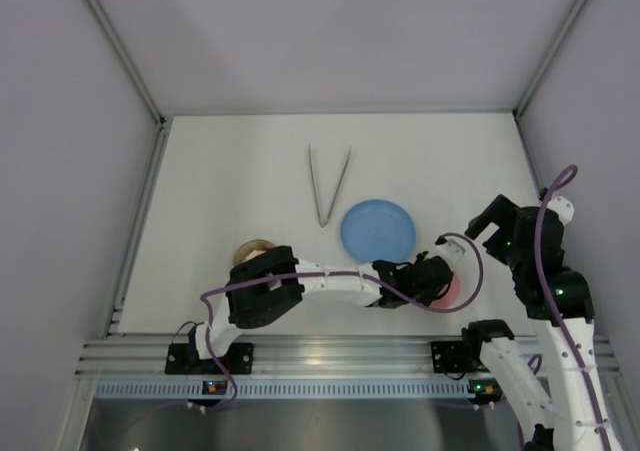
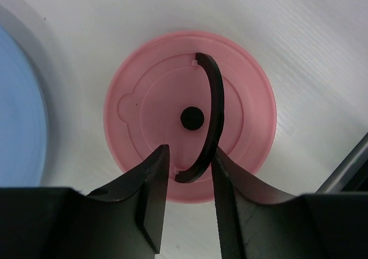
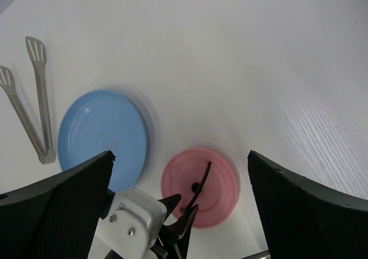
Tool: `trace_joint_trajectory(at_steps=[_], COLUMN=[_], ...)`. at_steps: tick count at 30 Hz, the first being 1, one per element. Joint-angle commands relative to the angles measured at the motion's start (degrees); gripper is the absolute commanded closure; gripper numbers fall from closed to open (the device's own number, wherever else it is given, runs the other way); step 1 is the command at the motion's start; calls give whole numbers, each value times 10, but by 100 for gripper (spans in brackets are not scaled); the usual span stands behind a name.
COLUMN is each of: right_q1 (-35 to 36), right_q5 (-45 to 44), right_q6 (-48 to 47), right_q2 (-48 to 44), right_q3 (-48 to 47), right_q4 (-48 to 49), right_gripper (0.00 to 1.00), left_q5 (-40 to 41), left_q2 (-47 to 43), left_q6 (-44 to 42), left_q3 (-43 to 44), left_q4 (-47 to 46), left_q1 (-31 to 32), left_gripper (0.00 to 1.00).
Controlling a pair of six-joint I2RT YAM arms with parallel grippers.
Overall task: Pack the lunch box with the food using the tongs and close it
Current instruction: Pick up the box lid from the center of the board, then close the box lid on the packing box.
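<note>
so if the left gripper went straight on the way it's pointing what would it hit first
Most likely the pink lid. The left gripper points down at it, with the black strap handle standing between its jaws. The handle's low end may touch first, as depth is unclear from the wrist view.

Left arm (image 1: 330,283) lies across near table, left to right, covering part of small round steel pot (image 1: 248,248): approach from above blocked.
Left gripper (image 2: 190,153) over pink round lid (image 2: 144,87), straddling black strap handle (image 2: 217,98).
Flat blue plate (image 1: 377,229) just left of lid, narrow gap.
Long silver V-shaped tongs (image 1: 328,186) far-left of plate, close, apart.
White table (image 1: 230,161) free far, left and right of tongs.
</note>
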State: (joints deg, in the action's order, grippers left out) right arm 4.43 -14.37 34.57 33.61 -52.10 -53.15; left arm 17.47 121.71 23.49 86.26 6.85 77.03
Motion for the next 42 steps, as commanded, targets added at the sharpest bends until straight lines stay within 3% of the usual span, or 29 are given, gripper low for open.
trace_joint_trajectory(at_steps=[1,6,10,17,33,38,41,42], right_q1=[-6,-6,-6,-7,-6,-6,-7,-6], right_q5=[7,11,11,10,14,20,31,35], right_q6=[-7,-8,-7,-8,-5,-6,-9,-10], right_q2=[6,8,10,12,21,24,28,29], right_q3=[3,3,2,2,30,38,47,52], right_q4=[3,6,8,9,30,46,57,60], right_gripper=[2,2,2,2,2,2,2,2], left_q5=[9,12,11,6,-18,81,202,261], left_q2=[10,8,-5,-66,-297,-388,-450,-472], left_q6=[-7,-7,-9,-11,23,89,194,266], left_q3=[19,15,5,-34,-170,-205,-218,-223], left_q4=[-21,-23,-21,-17,62,147,277,370], left_q1=[3,3,3,3,11,13,15,15], left_gripper=[61,68,85,98,100,100,100,100])
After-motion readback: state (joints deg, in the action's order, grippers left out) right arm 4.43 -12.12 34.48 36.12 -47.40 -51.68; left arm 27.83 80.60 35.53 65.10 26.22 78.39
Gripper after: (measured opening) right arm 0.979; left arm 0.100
